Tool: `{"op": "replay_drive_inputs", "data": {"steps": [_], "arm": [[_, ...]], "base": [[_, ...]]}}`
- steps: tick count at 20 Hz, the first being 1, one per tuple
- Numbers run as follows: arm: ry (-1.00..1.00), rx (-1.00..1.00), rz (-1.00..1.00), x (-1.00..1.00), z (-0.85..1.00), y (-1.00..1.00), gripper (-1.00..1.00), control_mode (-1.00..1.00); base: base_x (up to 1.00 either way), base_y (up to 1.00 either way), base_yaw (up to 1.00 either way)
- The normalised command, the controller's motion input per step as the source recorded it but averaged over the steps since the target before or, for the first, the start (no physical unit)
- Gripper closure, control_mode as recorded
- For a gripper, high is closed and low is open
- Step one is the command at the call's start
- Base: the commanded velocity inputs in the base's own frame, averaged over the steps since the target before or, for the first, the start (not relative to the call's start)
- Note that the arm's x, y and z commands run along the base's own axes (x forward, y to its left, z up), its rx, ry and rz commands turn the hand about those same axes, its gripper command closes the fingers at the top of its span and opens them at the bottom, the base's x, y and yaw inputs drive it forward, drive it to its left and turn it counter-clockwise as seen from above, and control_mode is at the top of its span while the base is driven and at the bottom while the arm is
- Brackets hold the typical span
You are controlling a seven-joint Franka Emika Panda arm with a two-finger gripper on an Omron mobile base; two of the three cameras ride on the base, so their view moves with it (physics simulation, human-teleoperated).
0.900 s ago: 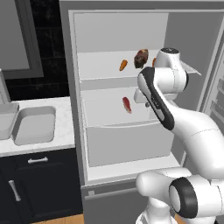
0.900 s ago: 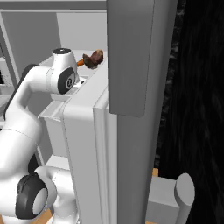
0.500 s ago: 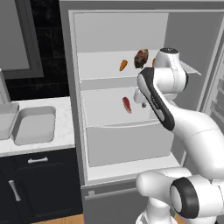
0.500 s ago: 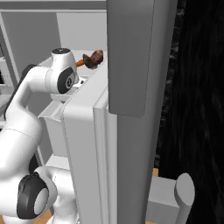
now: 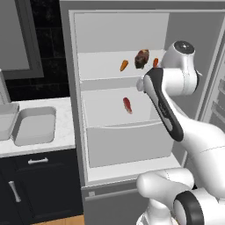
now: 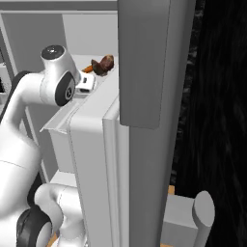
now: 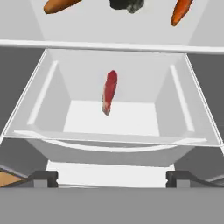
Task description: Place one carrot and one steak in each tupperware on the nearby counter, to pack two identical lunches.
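Open fridge (image 5: 118, 44), red steak (image 7: 109, 92) on its shelf, hand (image 7: 111, 178) spread.

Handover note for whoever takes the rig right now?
Gripper: open, empty, facing the open fridge.
Glossy red elongated steak slab: on the clear shelf above the drawer.
Upper shelf: two small orange carrots, dark brown lumpy steak chunk between them.
Pale grey tupperware trays on the white marble counter: empty.
Done: nothing packed.
Left: one carrot and one steak per tray.
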Motion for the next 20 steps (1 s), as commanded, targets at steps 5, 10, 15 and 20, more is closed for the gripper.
{"op": "replay_drive_inputs", "data": {"steps": [5,10,15,20], "arm": [[-0.17,0.0,-0.02,0.31,0.46,0.0,-1.0,-1.0],[-0.06,0.03,-0.04,0.55,0.35,0.0,-1.0,-1.0],[-0.09,0.04,-0.04,0.57,0.19,0.0,-1.0,-1.0],[-0.11,0.04,-0.01,0.53,0.15,0.0,-1.0,-1.0]], "base": [[0.0,0.0,0.0],[0.0,0.0,0.0],[0.0,0.0,0.0],[0.0,0.0,0.0]]}}
